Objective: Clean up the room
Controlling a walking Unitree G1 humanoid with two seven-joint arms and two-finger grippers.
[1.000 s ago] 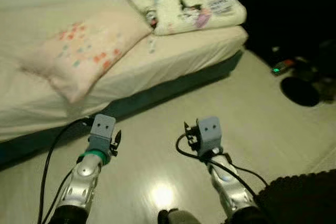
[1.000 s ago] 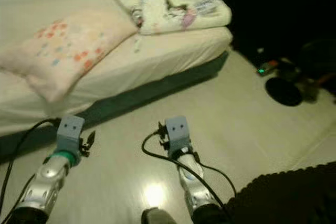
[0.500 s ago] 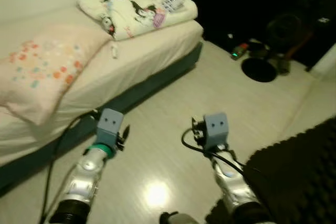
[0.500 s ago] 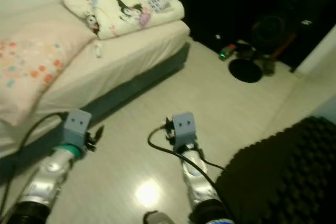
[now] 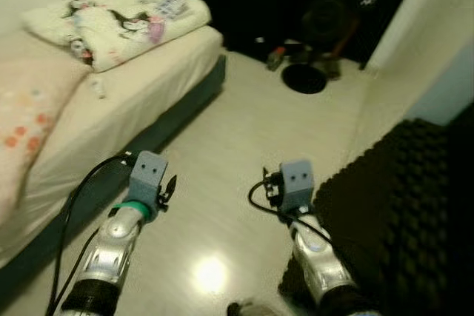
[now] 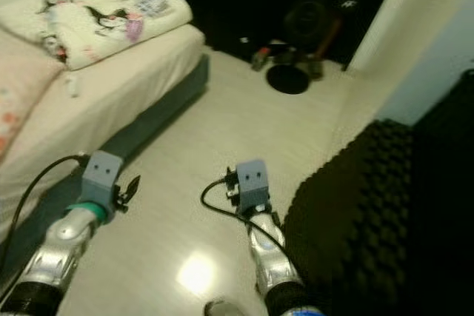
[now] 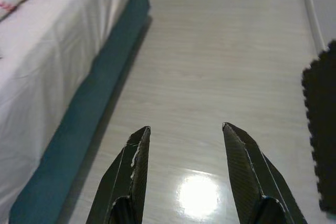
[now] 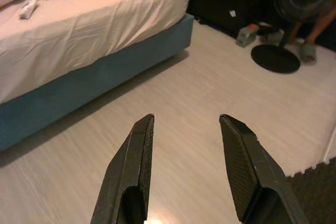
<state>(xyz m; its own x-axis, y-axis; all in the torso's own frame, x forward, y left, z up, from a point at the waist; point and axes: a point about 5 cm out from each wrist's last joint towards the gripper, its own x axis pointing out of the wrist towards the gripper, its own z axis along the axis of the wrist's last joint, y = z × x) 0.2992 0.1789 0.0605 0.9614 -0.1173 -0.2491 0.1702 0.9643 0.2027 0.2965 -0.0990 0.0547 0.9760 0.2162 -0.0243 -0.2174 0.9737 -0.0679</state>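
Observation:
A low bed (image 5: 126,101) with a cream sheet and teal base runs along the left. On it lie a folded cartoon-print blanket (image 5: 115,20), a pink pillow (image 5: 22,123) and a small white object (image 5: 98,90). My left gripper (image 7: 184,132) is open over pale wood floor beside the bed base, holding nothing. My right gripper (image 8: 185,121) is open too, empty, facing the bed's corner and a floor fan. In the eye views both arms are held low in front, left wrist (image 5: 147,175) and right wrist (image 5: 295,183) above the floor.
A black foam mat (image 5: 400,205) covers the floor at the right. A floor fan with a round black base (image 5: 305,78) stands in the dark far corner, with small items (image 5: 275,55) beside it. A person's feet (image 8: 307,51) stand by the fan. A white wall edge (image 5: 415,27) rises at right.
The camera has swung to the right: the bed and blanket slid to the left of the picture, and more of the foam mat and white wall came into view. Both arms keep the same pose.

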